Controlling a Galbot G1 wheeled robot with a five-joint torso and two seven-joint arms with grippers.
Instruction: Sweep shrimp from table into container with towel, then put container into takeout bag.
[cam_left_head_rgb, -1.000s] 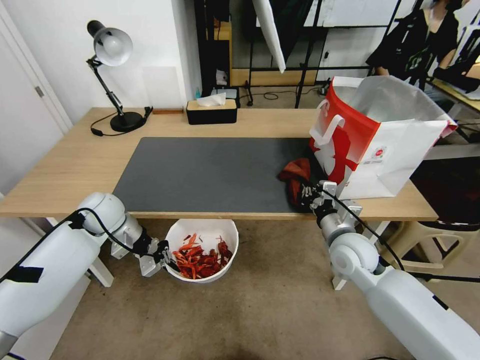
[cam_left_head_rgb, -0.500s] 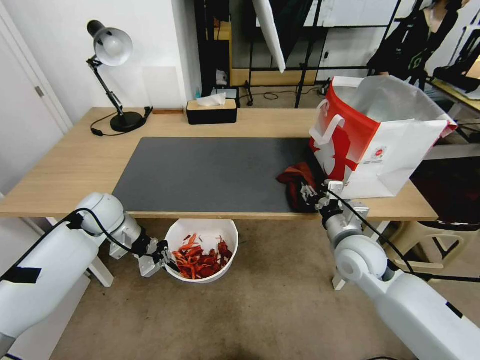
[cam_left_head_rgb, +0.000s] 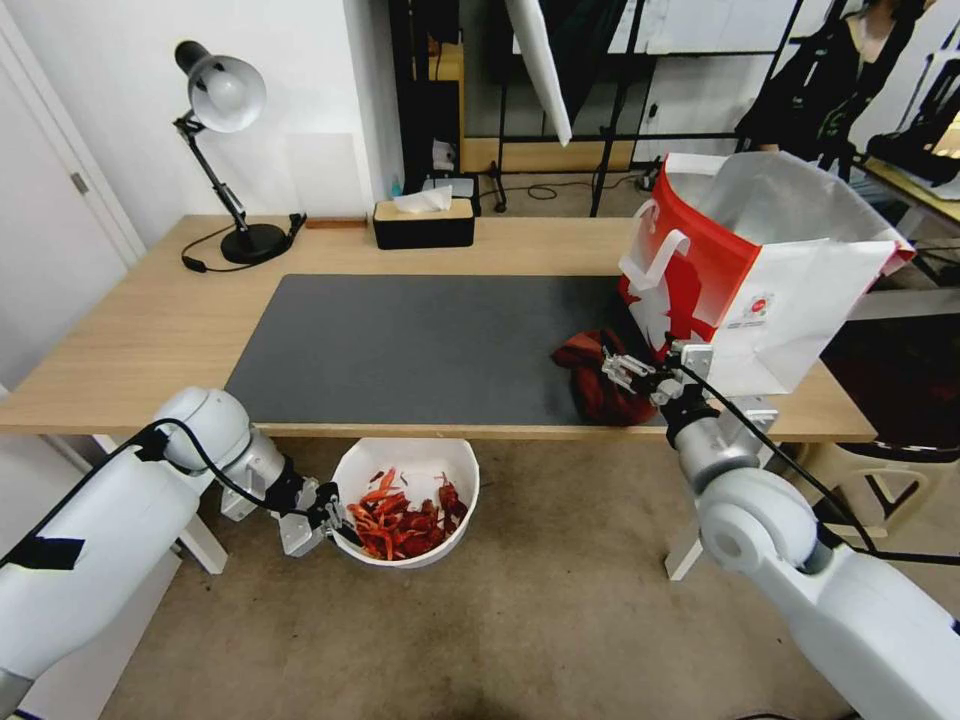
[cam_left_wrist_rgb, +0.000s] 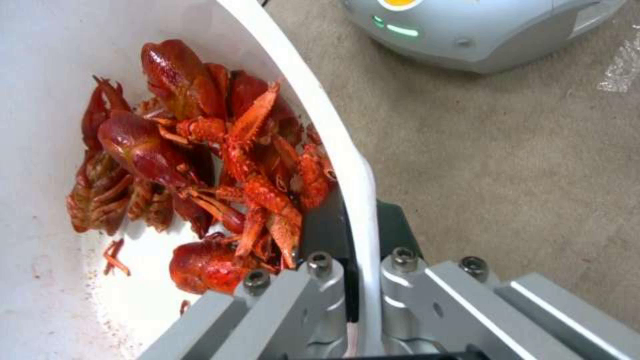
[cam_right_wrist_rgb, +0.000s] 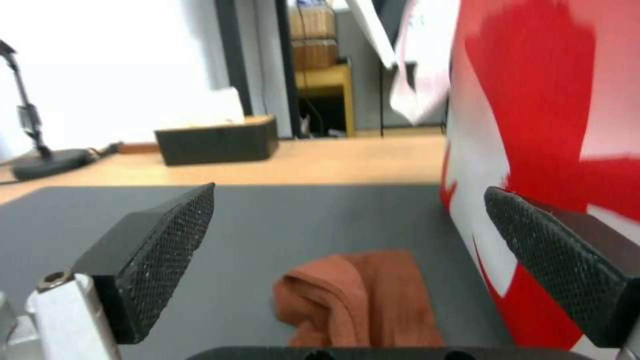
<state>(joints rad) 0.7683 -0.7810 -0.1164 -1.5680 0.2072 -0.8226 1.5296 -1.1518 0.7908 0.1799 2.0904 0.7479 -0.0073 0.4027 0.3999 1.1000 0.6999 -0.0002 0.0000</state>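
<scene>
The container (cam_left_head_rgb: 405, 503) hangs below the table's (cam_left_head_rgb: 150, 330) near edge, over the floor, with the shrimp (cam_left_head_rgb: 398, 520) heaped inside it — the left gripper (cam_left_head_rgb: 335, 518) pinches its rim, one finger inside the wall and one outside. On the table, the towel (cam_left_head_rgb: 597, 372) lies crumpled on the dark mat (cam_left_head_rgb: 420, 345), just beside the takeout bag (cam_left_head_rgb: 760, 270). The right gripper (cam_left_head_rgb: 622, 368) hovers above the towel — its fingers (cam_right_wrist_rgb: 160, 250) spread wide, holding nothing.
</scene>
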